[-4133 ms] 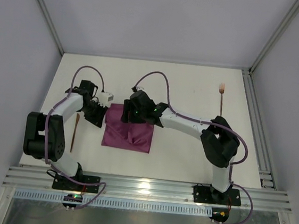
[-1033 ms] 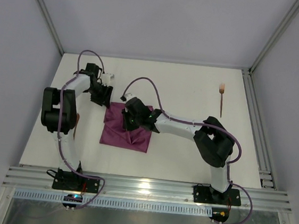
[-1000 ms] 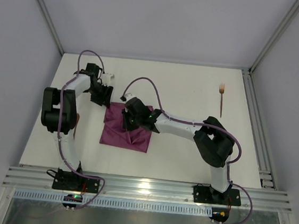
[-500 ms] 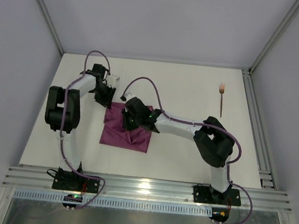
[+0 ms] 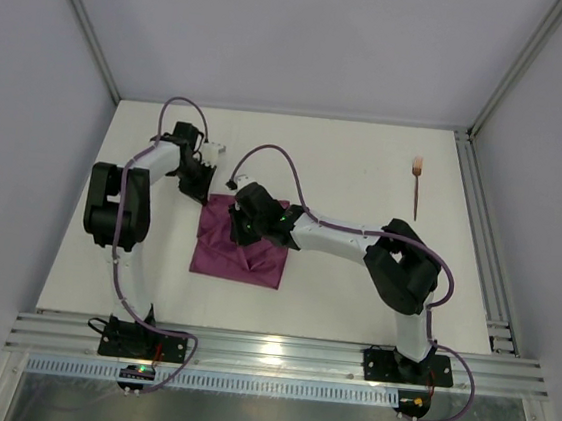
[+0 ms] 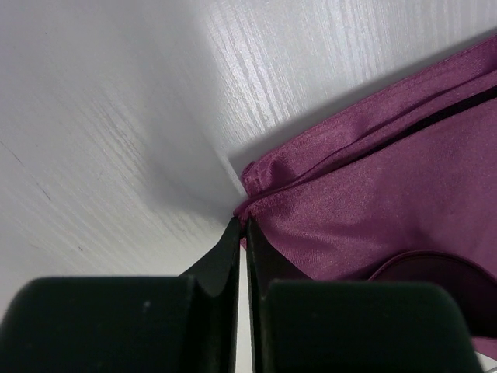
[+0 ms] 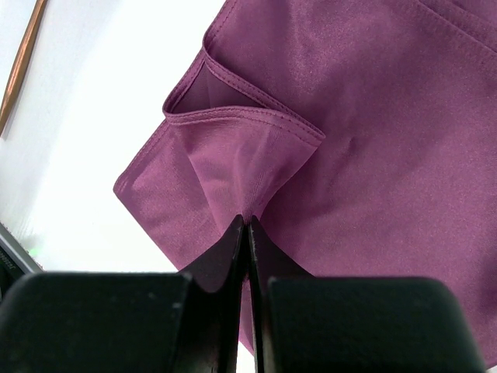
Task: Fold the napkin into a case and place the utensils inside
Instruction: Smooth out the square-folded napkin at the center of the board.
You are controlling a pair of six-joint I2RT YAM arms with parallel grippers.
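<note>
The maroon-purple napkin (image 5: pixel 256 253) lies partly folded on the white table, left of centre. My left gripper (image 5: pixel 201 190) sits at its far left corner, and its fingertips (image 6: pixel 233 233) are shut on that corner of the napkin (image 6: pixel 373 179). My right gripper (image 5: pixel 245 239) is over the cloth's middle, shut on a raised pinch of the napkin (image 7: pixel 373 116) that forms a loose flap. One copper fork (image 5: pixel 416 185) lies far off at the right rear. Another thin copper utensil (image 7: pixel 22 66) shows on the table left of the cloth.
Aluminium rails (image 5: pixel 276 351) run along the table's near edge, and another rail (image 5: pixel 484 242) runs down its right side. Grey walls close in the back and sides. My left arm's elbow (image 5: pixel 116 203) stands left of the napkin, with purple cables looping over both arms.
My left gripper has closed from open onto the napkin's far left corner, after moving up to it from the left side. My right gripper has shifted slightly and closed from open, pinching the napkin.
</note>
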